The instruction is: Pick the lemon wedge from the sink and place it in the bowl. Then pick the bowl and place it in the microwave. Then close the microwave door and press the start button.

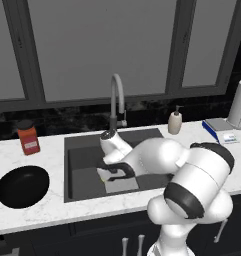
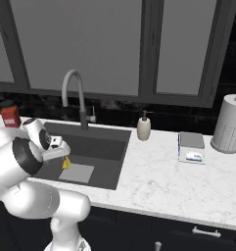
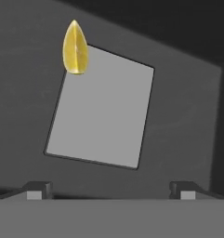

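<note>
Gripper (image 3: 111, 188) hangs inside the sink (image 1: 82, 150), jaws spread wide and holding nothing. Beyond its fingertips (image 3: 38, 188) lies the pale mat (image 3: 102, 109); the lemon wedge (image 3: 75, 48) rests at the mat's far corner, untouched. The bowl (image 1: 22, 186) sits on the counter (image 1: 47, 207) beside the sink.

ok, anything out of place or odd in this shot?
Just the lemon wedge lying in the sink, at a corner of the pale mat. No spill or damage shows. The bowl sits upright and empty on the counter.
</note>
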Motion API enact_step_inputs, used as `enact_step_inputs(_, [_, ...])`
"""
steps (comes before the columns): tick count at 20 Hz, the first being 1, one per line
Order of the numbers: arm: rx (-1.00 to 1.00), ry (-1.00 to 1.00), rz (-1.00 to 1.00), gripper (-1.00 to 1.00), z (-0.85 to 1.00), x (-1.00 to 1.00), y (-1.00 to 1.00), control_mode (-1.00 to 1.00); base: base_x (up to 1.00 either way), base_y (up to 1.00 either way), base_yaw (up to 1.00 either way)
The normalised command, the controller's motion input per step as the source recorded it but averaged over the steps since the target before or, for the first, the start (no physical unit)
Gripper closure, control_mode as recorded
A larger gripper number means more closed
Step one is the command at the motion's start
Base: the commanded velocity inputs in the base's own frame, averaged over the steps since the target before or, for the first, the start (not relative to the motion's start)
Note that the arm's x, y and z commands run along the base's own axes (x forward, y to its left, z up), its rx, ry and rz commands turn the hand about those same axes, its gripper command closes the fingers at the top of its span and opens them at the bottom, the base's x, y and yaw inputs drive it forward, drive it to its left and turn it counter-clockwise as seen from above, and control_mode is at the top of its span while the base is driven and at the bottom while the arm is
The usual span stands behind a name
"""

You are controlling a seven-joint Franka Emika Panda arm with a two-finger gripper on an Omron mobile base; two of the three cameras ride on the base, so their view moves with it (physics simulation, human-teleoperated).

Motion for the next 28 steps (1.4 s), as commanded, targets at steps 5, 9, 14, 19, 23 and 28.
enact_step_inputs(5, [0.00,0.00,0.00,-1.00,-0.21,0.25,0.06,-1.00,0.00,0.00,0.00])
enact_step_inputs(9, [0.00,0.05,0.00,-1.00,-0.20,0.17,0.27,-1.00,0.00,0.00,0.00])
enact_step_inputs(14, [0.00,0.06,0.00,-1.00,-0.30,0.15,0.17,-1.00,0.00,0.00,0.00])
enact_step_inputs(19, [0.00,0.02,0.00,-1.00,-0.32,0.27,0.15,-1.00,0.00,0.00,0.00])
enact_step_inputs(23, [-0.02,0.00,0.00,-1.00,-0.28,0.34,0.11,-1.00,0.00,0.00,0.00])
enact_step_inputs(28, [-0.01,0.00,0.00,-1.00,-0.27,0.27,0.05,-1.00,0.00,0.00,0.00])
